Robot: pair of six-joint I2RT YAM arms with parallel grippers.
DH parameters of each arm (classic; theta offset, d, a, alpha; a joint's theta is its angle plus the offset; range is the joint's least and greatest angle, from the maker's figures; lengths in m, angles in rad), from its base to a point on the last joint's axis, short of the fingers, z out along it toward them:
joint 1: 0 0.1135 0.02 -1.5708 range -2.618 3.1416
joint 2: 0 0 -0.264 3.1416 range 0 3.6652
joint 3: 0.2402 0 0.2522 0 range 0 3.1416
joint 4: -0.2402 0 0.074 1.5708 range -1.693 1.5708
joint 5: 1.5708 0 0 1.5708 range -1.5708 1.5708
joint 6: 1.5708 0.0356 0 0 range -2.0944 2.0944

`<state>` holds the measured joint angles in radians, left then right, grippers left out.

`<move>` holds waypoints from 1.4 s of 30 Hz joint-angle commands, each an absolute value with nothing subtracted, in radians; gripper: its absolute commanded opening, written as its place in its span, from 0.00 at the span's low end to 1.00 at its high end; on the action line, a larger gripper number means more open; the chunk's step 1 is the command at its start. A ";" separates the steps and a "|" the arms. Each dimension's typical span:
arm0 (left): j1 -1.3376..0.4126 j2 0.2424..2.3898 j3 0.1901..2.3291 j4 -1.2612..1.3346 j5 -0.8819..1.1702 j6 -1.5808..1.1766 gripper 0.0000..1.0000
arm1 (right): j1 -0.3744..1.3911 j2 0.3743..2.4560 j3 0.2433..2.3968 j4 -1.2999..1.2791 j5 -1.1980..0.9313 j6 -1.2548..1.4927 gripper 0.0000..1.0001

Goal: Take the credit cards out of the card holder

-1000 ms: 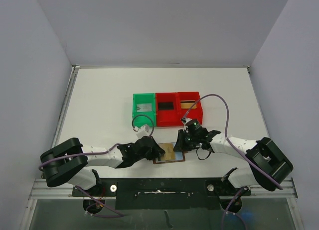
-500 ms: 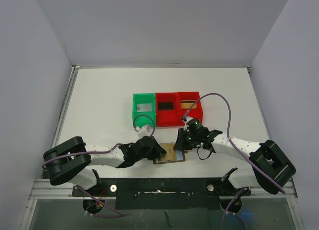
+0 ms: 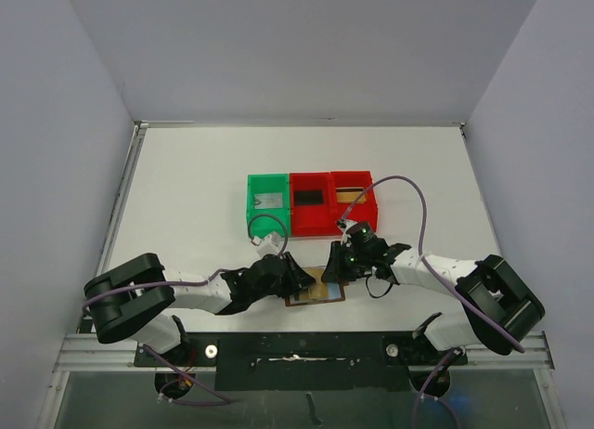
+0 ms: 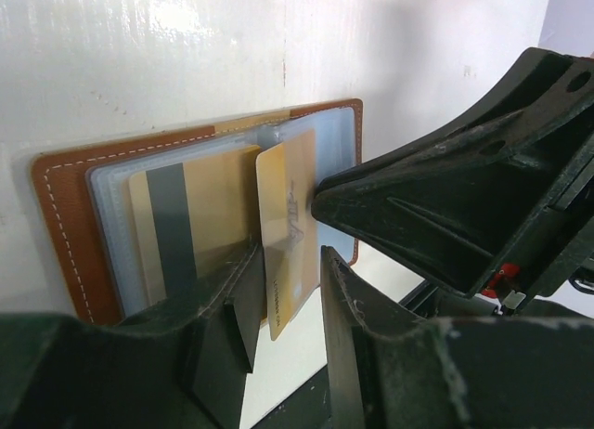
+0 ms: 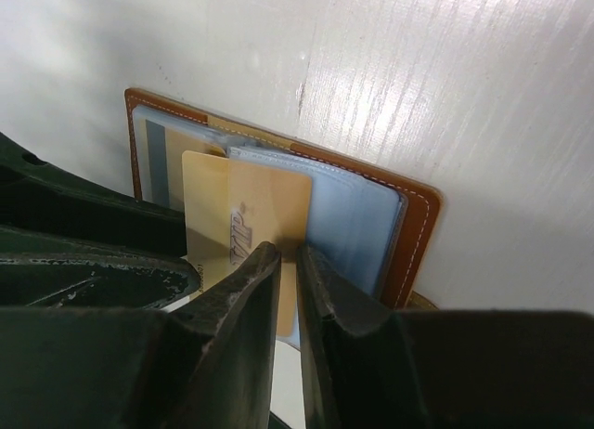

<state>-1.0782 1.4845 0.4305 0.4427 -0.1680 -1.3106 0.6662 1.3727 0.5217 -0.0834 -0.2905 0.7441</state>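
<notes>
The card holder [image 3: 316, 291] lies open near the table's front edge, brown leather [image 4: 65, 225] with pale blue sleeves [image 5: 357, 220]. A gold credit card [image 4: 286, 206] marked VIP [image 5: 246, 215] sticks partly out of a sleeve. My right gripper [image 5: 289, 254] is shut on this card's edge; it also shows in the top view [image 3: 335, 268]. My left gripper [image 4: 288, 262] is open, its fingers on either side of the card's lower end, low over the holder's left half [image 3: 295, 279]. A second gold card with a black stripe [image 4: 186, 225] sits in a sleeve.
Three small bins stand in a row behind the holder: a green bin [image 3: 252, 206] with a grey card, a red bin [image 3: 310, 228] with a dark card, and a red bin [image 3: 374, 206] with a gold card. Both arms meet over the holder.
My left gripper has edged a little to the right, closer to the holder's middle. My right gripper stays on the gold card with hardly any shift.
</notes>
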 commanded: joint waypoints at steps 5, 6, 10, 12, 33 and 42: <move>-1.074 1.508 0.412 0.600 -0.150 -1.352 0.28 | 0.662 1.412 0.485 -0.099 -0.261 0.739 0.16; -1.074 1.508 0.411 0.600 -0.151 -1.353 0.26 | 0.661 1.412 0.485 -0.098 -0.260 0.739 0.16; -1.074 1.497 0.414 0.576 -0.160 -1.355 0.12 | 0.661 1.414 0.488 -0.114 -0.240 0.737 0.15; -1.074 1.487 0.417 0.544 -0.169 -1.353 0.07 | 0.660 1.410 0.492 -0.130 -0.221 0.735 0.15; -1.072 1.373 0.398 0.375 -0.201 -1.323 0.02 | 0.658 1.322 0.631 -0.217 -0.229 0.688 0.19; -1.072 1.389 0.406 0.387 -0.195 -1.317 0.03 | 0.714 1.386 0.670 -0.139 -0.284 0.719 0.22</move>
